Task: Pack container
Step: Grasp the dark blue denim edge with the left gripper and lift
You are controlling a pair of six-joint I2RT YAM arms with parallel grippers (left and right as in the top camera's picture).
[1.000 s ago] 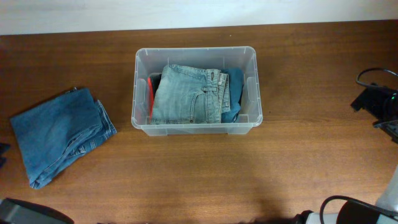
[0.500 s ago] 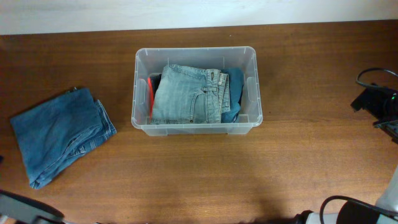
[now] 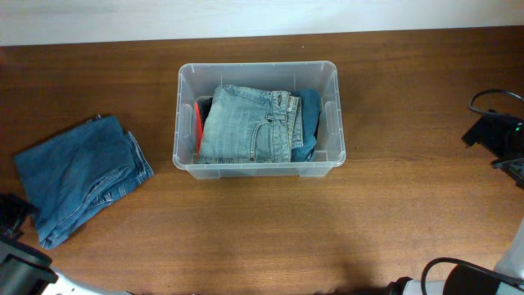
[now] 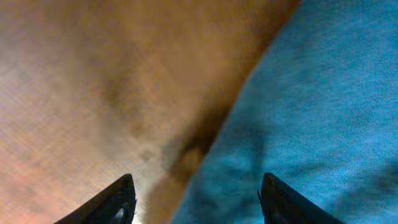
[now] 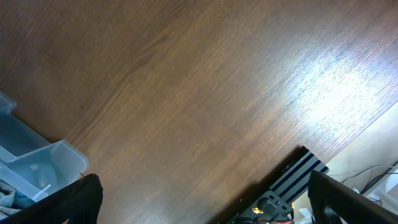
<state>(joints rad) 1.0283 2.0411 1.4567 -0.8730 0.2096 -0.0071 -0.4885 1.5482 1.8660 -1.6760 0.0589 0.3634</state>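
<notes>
The container (image 3: 258,67) at upper centre already holds folded denim (image 3: 246,123), while one pair of jeans (image 3: 78,176) at left awaits packing, left gripper (image 4: 199,208) parted over its edge, right gripper (image 5: 214,202) parted and empty.

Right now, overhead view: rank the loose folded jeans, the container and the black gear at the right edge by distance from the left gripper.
From the left gripper:
1. The loose folded jeans, far left, right beside it.
2. The container, table centre.
3. The black gear, right edge, farthest.
</notes>
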